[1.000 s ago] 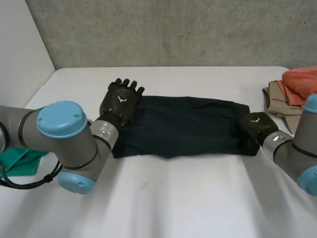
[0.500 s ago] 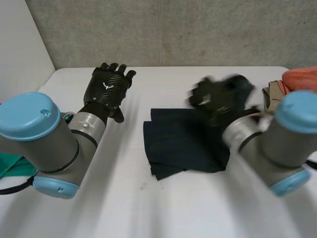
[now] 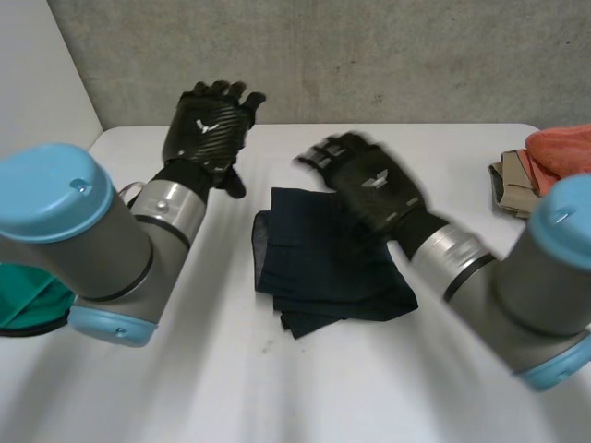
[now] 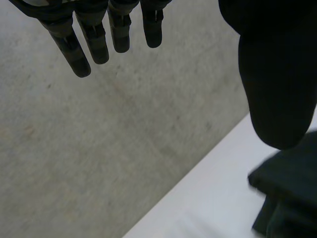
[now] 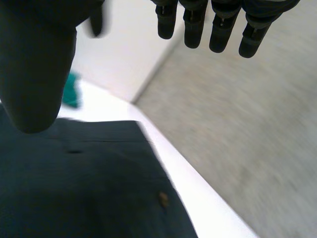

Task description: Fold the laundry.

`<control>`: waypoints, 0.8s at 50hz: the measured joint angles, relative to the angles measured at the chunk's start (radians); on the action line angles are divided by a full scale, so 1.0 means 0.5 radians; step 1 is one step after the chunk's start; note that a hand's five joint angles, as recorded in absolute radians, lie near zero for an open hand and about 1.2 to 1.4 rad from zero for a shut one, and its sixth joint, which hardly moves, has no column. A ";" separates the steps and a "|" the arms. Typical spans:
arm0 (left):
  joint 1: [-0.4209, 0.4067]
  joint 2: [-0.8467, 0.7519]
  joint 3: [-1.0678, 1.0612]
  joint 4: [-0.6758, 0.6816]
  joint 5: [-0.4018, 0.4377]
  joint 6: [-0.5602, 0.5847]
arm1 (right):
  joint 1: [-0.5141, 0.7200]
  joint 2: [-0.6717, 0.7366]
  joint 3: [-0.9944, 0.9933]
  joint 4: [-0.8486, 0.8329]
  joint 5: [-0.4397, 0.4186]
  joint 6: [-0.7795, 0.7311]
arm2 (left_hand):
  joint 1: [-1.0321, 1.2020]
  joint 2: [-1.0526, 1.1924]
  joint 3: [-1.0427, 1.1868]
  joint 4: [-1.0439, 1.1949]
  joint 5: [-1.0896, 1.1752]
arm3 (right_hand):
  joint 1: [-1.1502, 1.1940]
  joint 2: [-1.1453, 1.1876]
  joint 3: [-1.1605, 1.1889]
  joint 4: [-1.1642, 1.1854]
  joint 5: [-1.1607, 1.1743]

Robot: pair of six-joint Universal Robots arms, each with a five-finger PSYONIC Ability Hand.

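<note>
Head view: a white table [image 3: 305, 388] stands against a grey concrete wall [image 3: 369, 55], with a white panel [image 3: 37, 83] at its 10 o'clock. A dark cloth [image 3: 323, 268], folded into a rough square with layered edges, lies at the table's centre. The left hand [image 3: 205, 125] is raised at the cloth's 10 o'clock, apart from it. In the left wrist view its fingers [image 4: 94, 39] are straight and hold nothing. The right hand [image 3: 369, 189] is over the cloth's 1 o'clock corner. In the right wrist view its fingers [image 5: 218, 27] are straight and empty, with the cloth under the palm. An orange garment [image 3: 559, 152] and a beige garment [image 3: 512, 189] are piled at the table's 3 o'clock edge. A green cloth [image 3: 32, 305] shows at 8 o'clock, behind the left arm.
</note>
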 measured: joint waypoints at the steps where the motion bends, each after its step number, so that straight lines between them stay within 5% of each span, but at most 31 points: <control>1: -0.015 -0.008 0.022 -0.008 0.000 -0.014 | -0.033 -0.019 -0.011 0.033 0.028 0.075 | 0.000 0.000 0.000 0.000 0.000 | 0.000 0.000 0.000 0.000 0.000; 11: -0.291 -0.452 0.585 -0.335 0.011 -0.195 | -0.331 0.197 -0.479 0.691 0.180 0.331 | 0.000 0.000 0.000 0.000 0.000 | 0.000 0.000 0.000 0.000 0.000; 26: -0.296 -0.889 0.839 -0.964 -0.242 -0.119 | -0.303 0.933 -1.046 1.069 -0.092 0.210 | 0.000 0.000 0.000 0.000 0.000 | 0.000 0.000 0.000 0.000 0.000; 40: -0.283 -0.809 0.686 -1.054 -0.257 -0.016 | -0.232 0.956 -1.039 1.097 0.333 -0.439 | 0.000 0.000 -0.024 0.000 0.000 | -0.096 -0.075 -0.013 0.000 0.000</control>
